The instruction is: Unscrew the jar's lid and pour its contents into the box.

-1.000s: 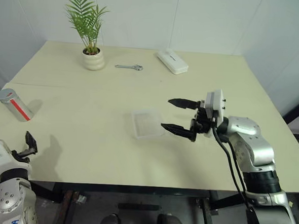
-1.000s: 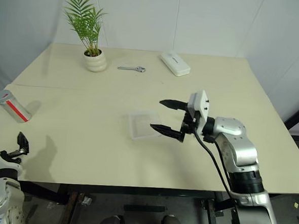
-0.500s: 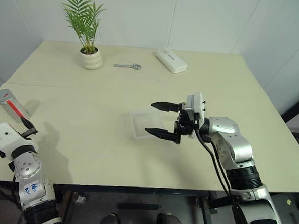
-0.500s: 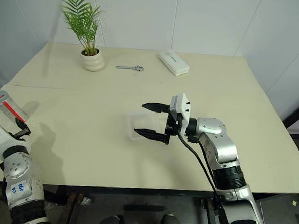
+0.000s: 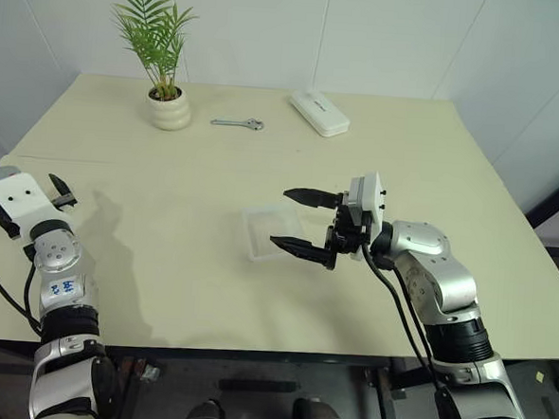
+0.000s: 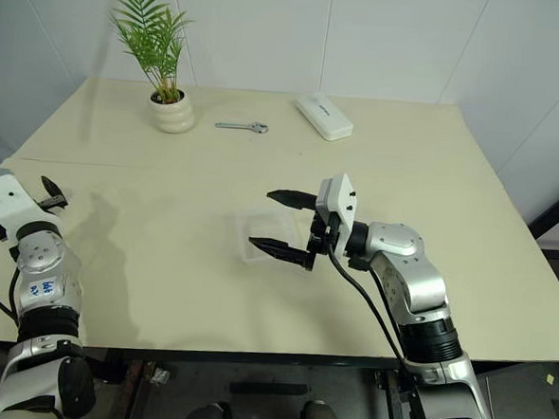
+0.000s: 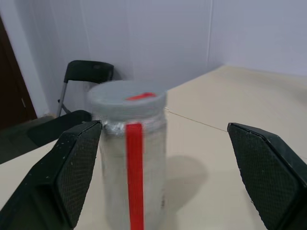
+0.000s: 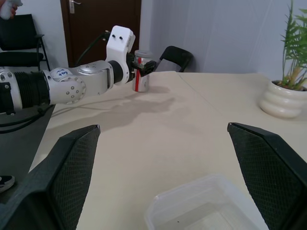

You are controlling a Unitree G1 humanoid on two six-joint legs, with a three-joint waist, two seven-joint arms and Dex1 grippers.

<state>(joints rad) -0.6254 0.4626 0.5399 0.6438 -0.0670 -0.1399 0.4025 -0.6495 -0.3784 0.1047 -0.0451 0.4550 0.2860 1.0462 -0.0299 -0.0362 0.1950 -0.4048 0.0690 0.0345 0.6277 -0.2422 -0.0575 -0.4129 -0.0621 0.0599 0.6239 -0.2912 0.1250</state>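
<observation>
The jar [image 7: 132,163] stands upright near the table's left edge, translucent grey with a red stripe. Its grey lid [image 7: 127,97] is on, with a red mark on top. My left gripper [image 7: 163,125] is open, one finger on each side of the jar and not touching it. From the head views my left hand [image 5: 19,198] hides the jar. The right wrist view shows the jar [image 8: 140,73] between those fingers. The clear box [image 5: 270,232] lies mid-table. My right gripper [image 5: 298,220] hovers open over its right part. The contents are hidden.
A cream plant pot [image 5: 171,111], a small wrench [image 5: 240,124] and a white oblong case [image 5: 320,113] sit along the table's far side. A black chair [image 7: 88,72] stands beyond the table's left edge, close behind the jar.
My left arm has reached forward over the table, so its open fingers now flank the jar. My right gripper has shifted a little left over the box.
</observation>
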